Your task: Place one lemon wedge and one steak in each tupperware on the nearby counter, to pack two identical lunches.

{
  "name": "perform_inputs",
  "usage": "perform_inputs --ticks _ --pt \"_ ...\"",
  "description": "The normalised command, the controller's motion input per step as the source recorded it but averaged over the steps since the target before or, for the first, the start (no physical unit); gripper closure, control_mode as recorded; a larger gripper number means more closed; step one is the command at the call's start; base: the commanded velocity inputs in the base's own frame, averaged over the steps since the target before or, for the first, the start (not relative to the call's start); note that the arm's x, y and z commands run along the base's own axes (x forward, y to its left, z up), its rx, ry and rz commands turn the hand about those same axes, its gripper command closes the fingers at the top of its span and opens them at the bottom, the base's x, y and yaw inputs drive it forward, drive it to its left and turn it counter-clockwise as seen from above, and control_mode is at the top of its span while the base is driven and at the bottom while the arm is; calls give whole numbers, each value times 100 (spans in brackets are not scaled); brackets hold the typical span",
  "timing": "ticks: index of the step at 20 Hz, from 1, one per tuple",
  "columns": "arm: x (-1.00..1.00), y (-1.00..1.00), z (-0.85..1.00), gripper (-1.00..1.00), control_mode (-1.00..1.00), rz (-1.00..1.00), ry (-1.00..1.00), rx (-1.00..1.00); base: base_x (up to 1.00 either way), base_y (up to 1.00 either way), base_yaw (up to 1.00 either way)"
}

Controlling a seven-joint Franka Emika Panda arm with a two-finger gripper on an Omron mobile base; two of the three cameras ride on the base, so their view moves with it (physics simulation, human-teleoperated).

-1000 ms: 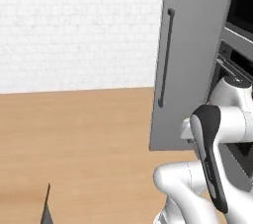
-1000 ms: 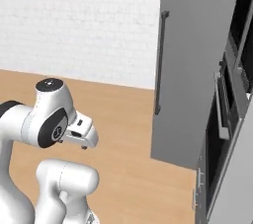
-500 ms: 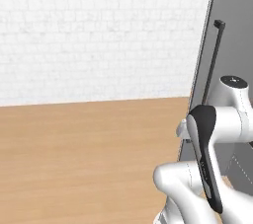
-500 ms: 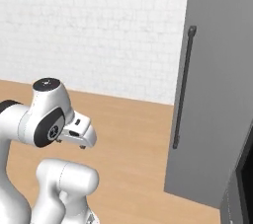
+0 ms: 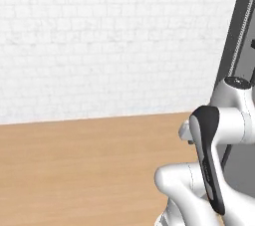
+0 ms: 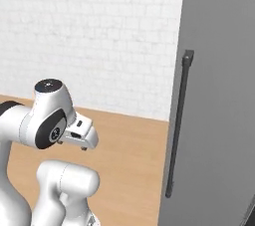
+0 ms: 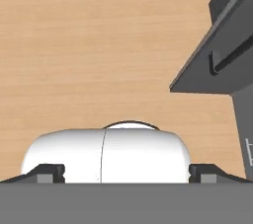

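Travel looks like the step in hand: the arm is folded close over its base on a bare wooden floor (image 5: 74,170), with a white brick wall (image 5: 99,46) on the far side and a tall grey cabinet door (image 6: 219,95) with a dark bar handle (image 6: 177,125) on the right. The gripper (image 7: 126,171) hangs empty, fingers spread wide. I can't spot any tupperware, lemon, steak or counter from here, so the next move calls for bringing them into sight.
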Motion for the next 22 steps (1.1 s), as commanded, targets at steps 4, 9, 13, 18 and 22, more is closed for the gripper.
perform_inputs --ticks 4,9,13,18,22 --pt "0 0 0 -100 100 0 0 0 100 27 -25" --pt "0 0 0 -100 100 0 0 0 89 63 -68" --pt "0 0 0 -100 100 0 0 0 72 71 -78" --pt "0 0 0 -100 100 0 0 0 77 73 -77" --pt "0 0 0 -100 100 0 0 0 76 74 -77"
